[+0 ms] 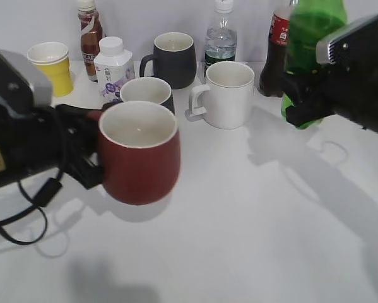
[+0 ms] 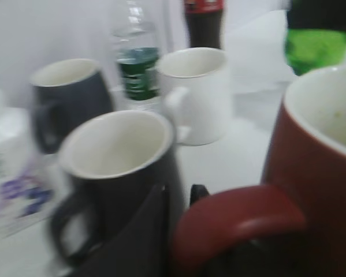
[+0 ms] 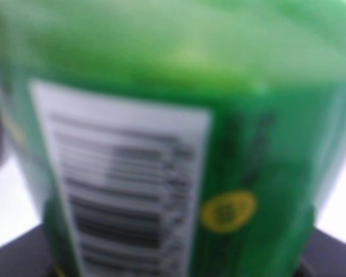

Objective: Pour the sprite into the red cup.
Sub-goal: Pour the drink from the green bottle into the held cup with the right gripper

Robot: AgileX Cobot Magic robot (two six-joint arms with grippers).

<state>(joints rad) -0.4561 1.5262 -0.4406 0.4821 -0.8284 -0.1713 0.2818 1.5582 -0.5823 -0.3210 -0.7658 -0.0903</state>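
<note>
With right jaws clamping the tall green plastic sprite bottle (image 1: 307,44) and left jaws gripping the squat dark-red ceramic cup (image 1: 140,153) by its handle, bring neck over rim before tilting slowly.

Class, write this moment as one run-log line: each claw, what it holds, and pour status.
left claw: holds red cup by handle, raised | right claw: grips sprite, upright | pour: not started

The red cup (image 1: 140,158) in the left claw looks smooth, glazed ceramic; the sprite (image 1: 307,44) in the right is glossy translucent plastic.
</note>
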